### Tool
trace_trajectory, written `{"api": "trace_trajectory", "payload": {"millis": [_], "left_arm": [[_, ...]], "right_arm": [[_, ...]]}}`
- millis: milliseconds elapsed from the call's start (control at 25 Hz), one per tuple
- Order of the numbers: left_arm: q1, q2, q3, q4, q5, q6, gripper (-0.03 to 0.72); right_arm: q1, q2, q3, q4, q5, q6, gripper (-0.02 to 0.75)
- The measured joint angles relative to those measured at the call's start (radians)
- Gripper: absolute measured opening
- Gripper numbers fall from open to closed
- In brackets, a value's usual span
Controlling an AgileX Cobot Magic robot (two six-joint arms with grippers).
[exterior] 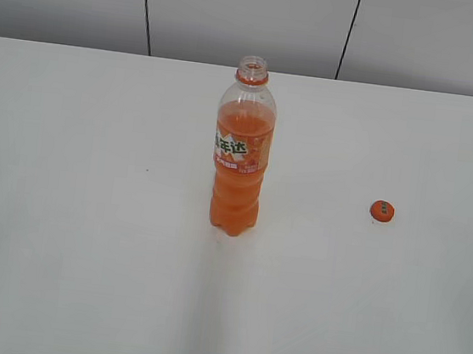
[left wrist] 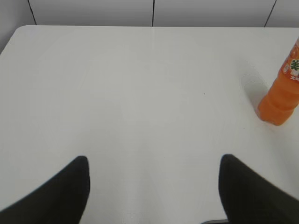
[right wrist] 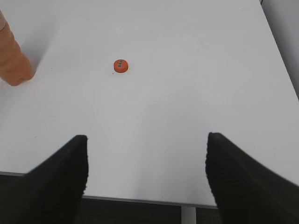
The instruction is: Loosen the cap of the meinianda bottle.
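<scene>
On table (exterior: 62, 208), cap (exterior: 381, 211) off, bottle (exterior: 240, 156) upright

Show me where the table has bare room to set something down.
Almost everywhere. The table is bare left of the bottle, in front of it, and in the gap between it and the cap. Right of the cap is free too. Nowhere is crowded; both grippers are open over bare surface.
</scene>
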Motion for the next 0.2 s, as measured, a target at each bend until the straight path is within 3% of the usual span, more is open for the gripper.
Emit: {"api": "trace_trajectory", "payload": {"millis": [200], "left_arm": [[0.000, 0.000, 0.000, 0.000, 0.000, 0.000, 0.520]], "right_arm": [[0.000, 0.000, 0.000, 0.000, 0.000, 0.000, 0.587]]}}
